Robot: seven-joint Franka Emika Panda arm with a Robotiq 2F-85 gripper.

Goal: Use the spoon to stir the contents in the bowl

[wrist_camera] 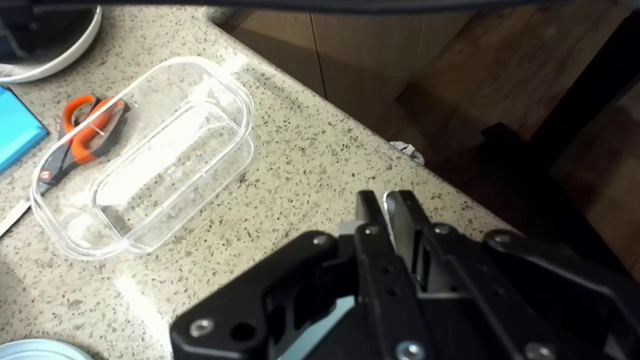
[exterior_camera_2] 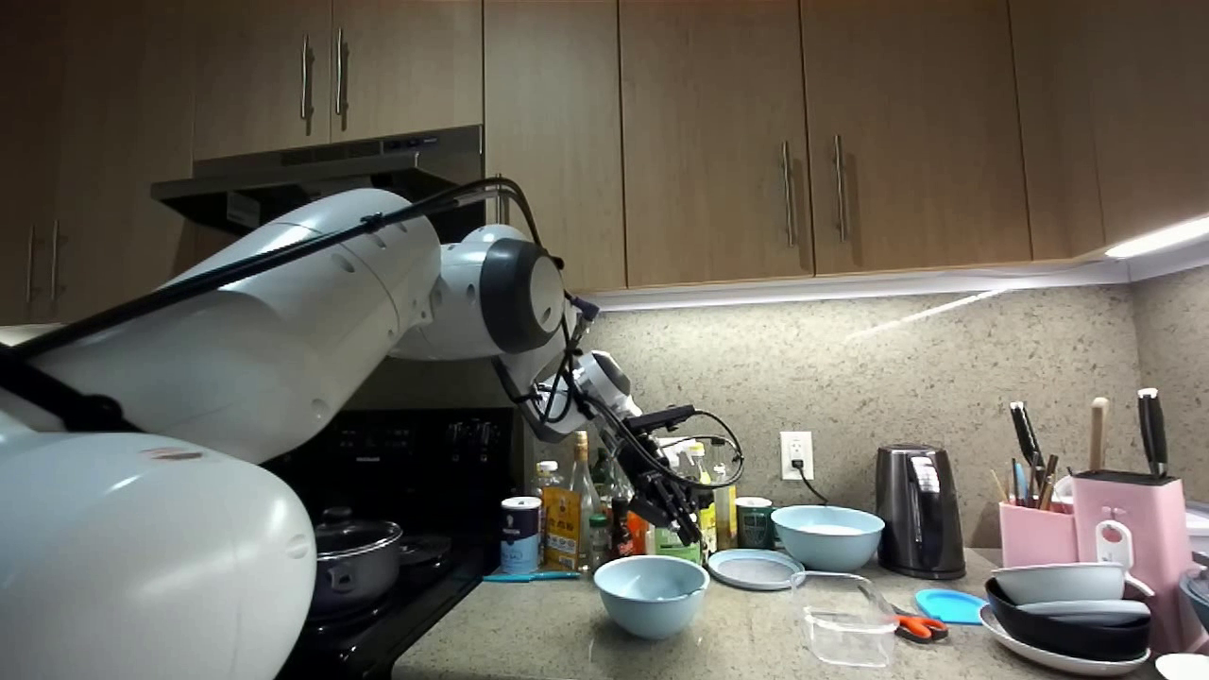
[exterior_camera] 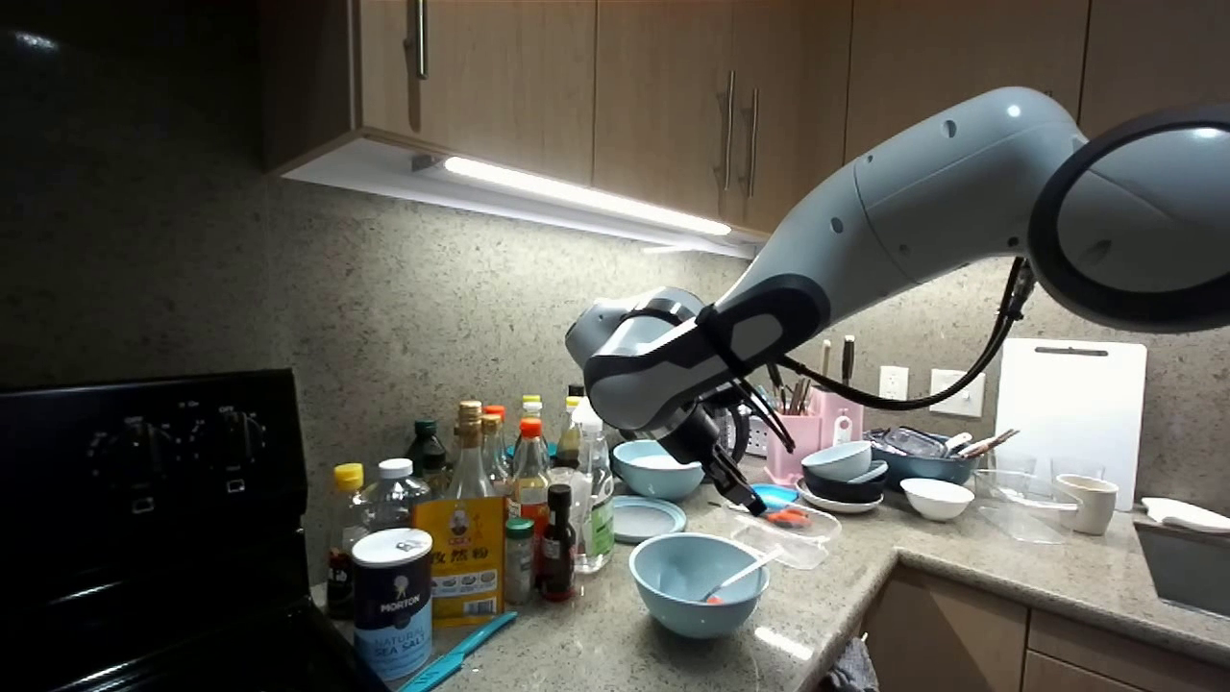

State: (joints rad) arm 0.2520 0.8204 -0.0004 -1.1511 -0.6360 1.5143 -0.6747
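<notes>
My fingers (wrist_camera: 369, 209) are slightly parted, unloaded; the spoon (exterior_camera: 746, 572) rests in the bowl (exterior_camera: 684, 613) (grasping and stirring appear outstanding).

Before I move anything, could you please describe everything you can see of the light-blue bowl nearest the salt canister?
The bowl is round, plain and light blue, tapering from a wide open rim to a narrower base; it looks like plastic or ceramic. It stands upright on the speckled counter. A whitish spoon slants inside, its handle crossing the rim, beside a small reddish bit; whether it holds more is unclear. The tool is clear of it.
</notes>
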